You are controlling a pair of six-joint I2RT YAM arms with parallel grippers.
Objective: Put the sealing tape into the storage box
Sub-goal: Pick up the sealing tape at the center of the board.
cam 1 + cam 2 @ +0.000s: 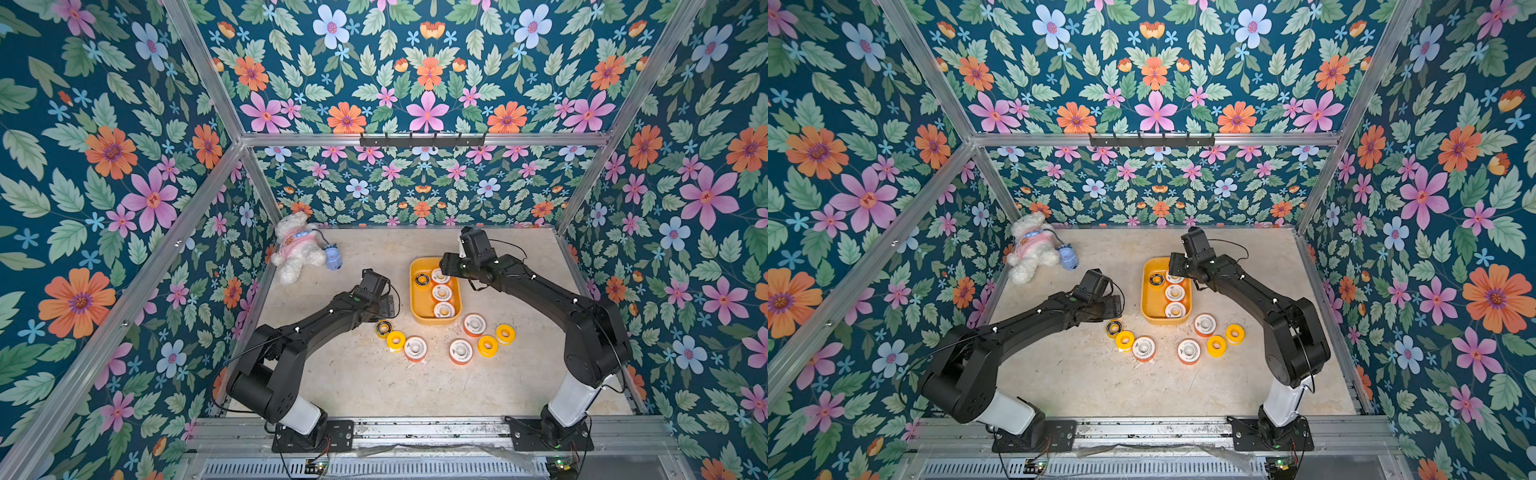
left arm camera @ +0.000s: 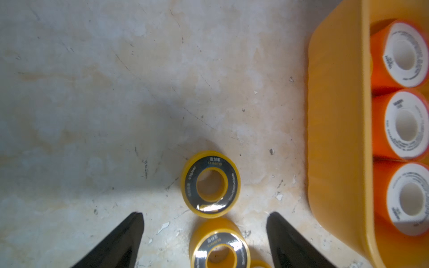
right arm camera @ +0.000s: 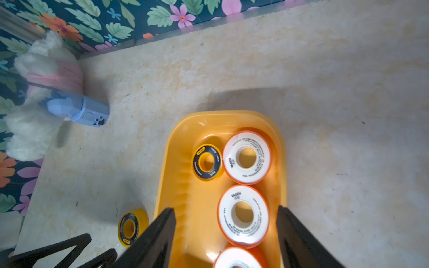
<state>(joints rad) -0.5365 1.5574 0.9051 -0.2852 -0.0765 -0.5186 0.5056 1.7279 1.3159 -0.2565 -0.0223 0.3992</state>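
Left jaws released, spread wide just left of the storage box (image 1: 419,305). A black-and-yellow spool (image 2: 220,249) sits between them with gaps both sides; it rests on the counter (image 1: 365,374). A second black-and-yellow spool (image 2: 210,184) lies flat just past the tips. Right jaws released too, over the box, straddling a white-faced spool (image 3: 243,215), no contact visible. In the box: three white-faced spools, one small black-and-yellow. Both top views show seven sealing tape spools (image 1: 460,351) on the counter by the box's near end.
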